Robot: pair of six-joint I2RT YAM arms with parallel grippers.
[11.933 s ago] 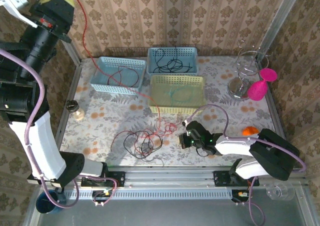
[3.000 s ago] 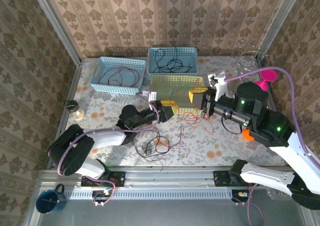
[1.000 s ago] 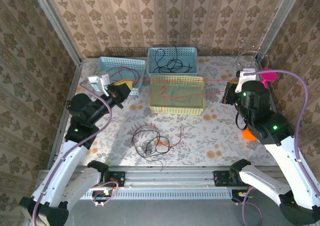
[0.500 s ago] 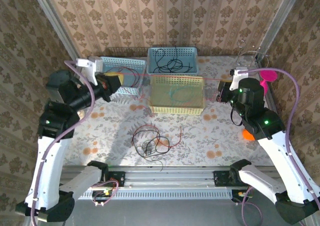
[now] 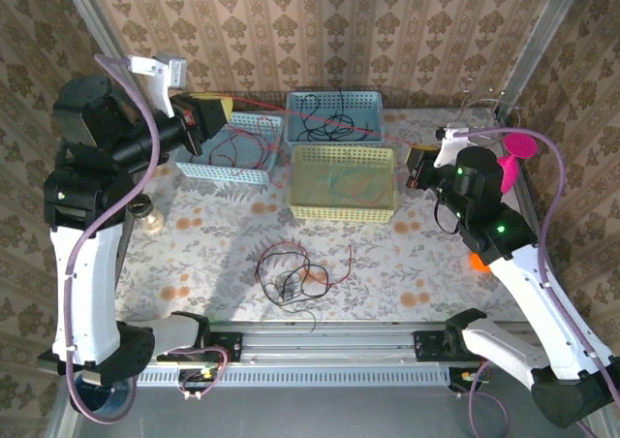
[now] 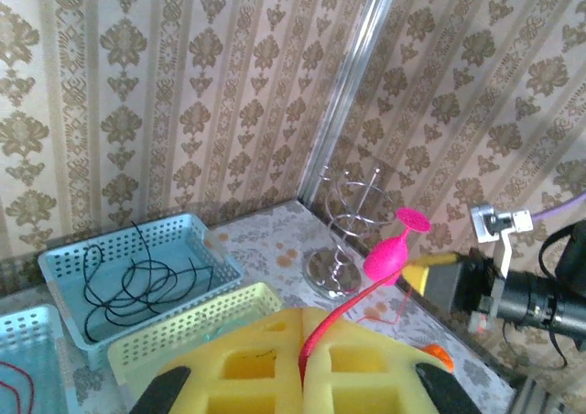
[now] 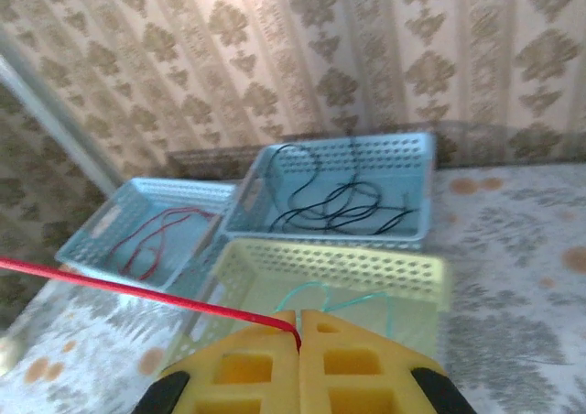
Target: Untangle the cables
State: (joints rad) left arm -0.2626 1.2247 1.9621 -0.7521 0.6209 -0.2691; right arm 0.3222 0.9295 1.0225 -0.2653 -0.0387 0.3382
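risk: the red cable (image 5: pixel 320 123) looks taut between both grippers; more pull may slide it out of a pinch or strain it.
risk on release: if one side lets go first, the slack may drop onto the tangle (image 5: pixel 289 275) or across the wrong basket.
left gripper (image 6: pixel 302 377): raised over the table's (image 5: pixel 436 264) back left corner, pads pressed together, pinching the red cable.
right gripper (image 7: pixel 299 330): raised just right of the yellow basket, pads pressed together, pinching the same cable.
red cable: in the air, spanning above the baskets by the back edge.
tangle: red and black loops on the table near the middle of the front edge, well apart from both grippers.
sorted: red cables in the left basket (image 5: pixel 221 173), black ones in the back basket (image 5: pixel 334 96), a pale one in the yellow basket (image 5: pixel 341 212).
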